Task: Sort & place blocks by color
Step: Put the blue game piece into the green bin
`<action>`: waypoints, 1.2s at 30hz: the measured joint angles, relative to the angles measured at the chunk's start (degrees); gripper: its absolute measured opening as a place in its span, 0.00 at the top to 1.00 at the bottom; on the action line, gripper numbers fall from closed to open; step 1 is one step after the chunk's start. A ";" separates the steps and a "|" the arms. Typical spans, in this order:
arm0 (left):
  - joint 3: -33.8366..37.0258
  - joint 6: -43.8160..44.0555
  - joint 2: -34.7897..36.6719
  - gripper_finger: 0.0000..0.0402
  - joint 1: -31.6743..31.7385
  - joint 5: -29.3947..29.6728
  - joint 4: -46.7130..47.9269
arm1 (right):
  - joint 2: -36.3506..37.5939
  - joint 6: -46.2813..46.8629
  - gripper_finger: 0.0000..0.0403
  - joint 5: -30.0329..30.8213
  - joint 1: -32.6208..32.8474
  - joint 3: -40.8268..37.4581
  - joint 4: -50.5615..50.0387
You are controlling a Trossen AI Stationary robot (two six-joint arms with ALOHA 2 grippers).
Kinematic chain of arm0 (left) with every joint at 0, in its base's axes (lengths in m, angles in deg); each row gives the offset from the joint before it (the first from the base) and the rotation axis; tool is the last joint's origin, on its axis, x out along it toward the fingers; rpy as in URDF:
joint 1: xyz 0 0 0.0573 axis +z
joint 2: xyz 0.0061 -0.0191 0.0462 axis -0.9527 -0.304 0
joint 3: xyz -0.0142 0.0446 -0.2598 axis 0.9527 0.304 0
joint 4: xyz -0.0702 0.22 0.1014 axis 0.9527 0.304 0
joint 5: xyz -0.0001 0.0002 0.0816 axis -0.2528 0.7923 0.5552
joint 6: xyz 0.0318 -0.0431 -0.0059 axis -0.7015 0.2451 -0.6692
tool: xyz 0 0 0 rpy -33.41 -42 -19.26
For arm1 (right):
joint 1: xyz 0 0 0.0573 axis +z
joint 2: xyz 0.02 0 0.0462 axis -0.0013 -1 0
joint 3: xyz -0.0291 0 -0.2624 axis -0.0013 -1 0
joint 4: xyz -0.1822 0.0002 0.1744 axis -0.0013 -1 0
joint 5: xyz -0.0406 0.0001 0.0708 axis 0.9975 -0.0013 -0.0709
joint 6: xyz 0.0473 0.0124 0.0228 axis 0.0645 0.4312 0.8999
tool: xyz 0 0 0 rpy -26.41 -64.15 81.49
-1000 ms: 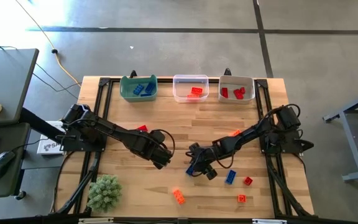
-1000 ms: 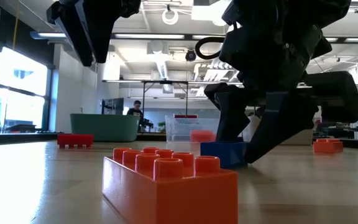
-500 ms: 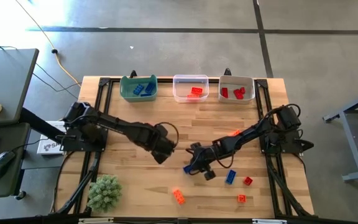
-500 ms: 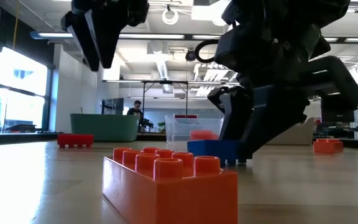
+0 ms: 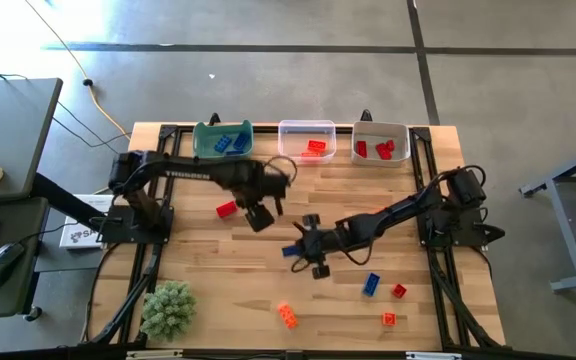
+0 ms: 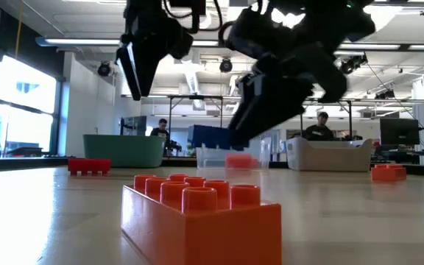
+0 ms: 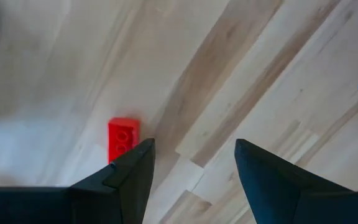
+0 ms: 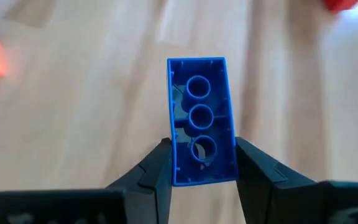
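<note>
One blue block (image 8: 201, 121) pinched in right fingers (image 8: 166, 168), long axis pointing outward, left fingers (image 7: 132, 168) spread, empty.

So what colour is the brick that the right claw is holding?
Blue brick, clearest in the right wrist view.

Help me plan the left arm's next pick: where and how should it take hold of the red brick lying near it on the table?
Grip the red brick across its two long sides, coming straight down from above. It lies flat on the wooden table, studs down, with bare wood all round it, so both flanks look free. The left hand hovers open just beside it and would probably need only a small shift and turn.
</note>
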State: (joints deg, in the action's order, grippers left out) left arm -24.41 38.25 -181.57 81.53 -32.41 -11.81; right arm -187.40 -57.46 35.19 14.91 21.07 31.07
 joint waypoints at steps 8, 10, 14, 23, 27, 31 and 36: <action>0.00 -9.49 0.00 0.48 10.12 -9.58 -1.79 | 0.00 -8.16 0.72 3.83 -5.46 6.44 -6.66; 0.00 -11.13 0.00 0.48 12.32 -13.35 -2.77 | 0.00 -10.03 0.72 3.87 -7.25 7.64 -7.02; 0.00 -13.13 0.00 0.48 16.27 -22.39 -5.08 | 0.00 -14.58 0.72 3.90 -10.54 9.50 -7.83; -0.02 -10.90 0.00 0.48 22.14 -32.56 -8.50 | 0.00 -22.91 0.72 3.41 -15.21 14.57 -8.84; -0.02 -10.74 0.00 0.48 23.45 -32.53 -8.48 | 0.00 -25.27 0.72 0.89 -16.73 16.33 -8.80; -0.07 -11.59 0.00 0.48 24.26 -32.77 -8.55 | 0.00 -25.34 0.72 0.42 -18.49 16.68 -8.64; -0.07 -12.22 0.00 0.48 24.92 -35.68 -8.51 | 0.00 -25.35 0.72 -1.65 -20.38 16.70 -7.23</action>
State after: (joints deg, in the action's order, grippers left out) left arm -24.47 26.03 -181.57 106.46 -68.08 -20.32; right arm -187.40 -82.81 33.54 -5.47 37.77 23.84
